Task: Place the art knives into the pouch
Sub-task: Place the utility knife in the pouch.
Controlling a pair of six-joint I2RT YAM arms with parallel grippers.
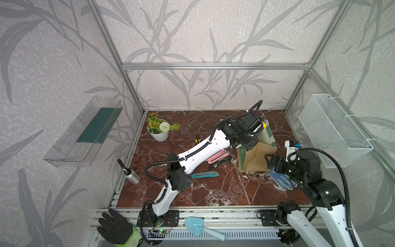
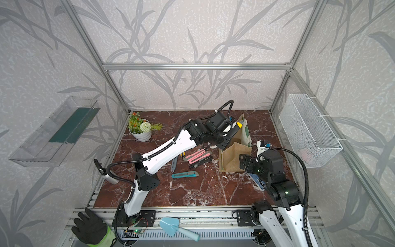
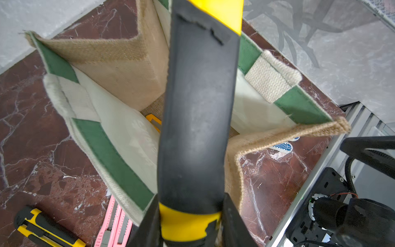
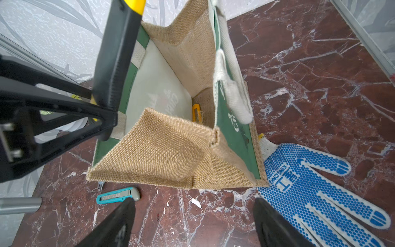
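Observation:
The pouch (image 1: 256,158) (image 2: 233,158), tan jute with green faces and white lining, stands open at the right of the table. My left gripper (image 3: 190,213) (image 1: 259,128) is shut on a black-and-yellow art knife (image 3: 198,107) (image 4: 116,53), which hangs over the pouch's (image 3: 119,70) open mouth, held across it. Another yellow knife (image 3: 152,120) (image 4: 196,112) lies on the pouch's floor. My right gripper (image 4: 194,203) (image 1: 269,160) stands open and empty just in front of the pouch's (image 4: 166,154) near jute side.
Pink knives (image 1: 215,157), a teal knife (image 1: 205,174) and a yellow-black knife (image 3: 47,228) lie left of the pouch. A blue-dotted glove (image 1: 281,179) lies by its front right. A flower pot (image 1: 159,128), spray bottle (image 1: 130,173) and wall-mounted mesh basket (image 1: 333,130) stand around the edges.

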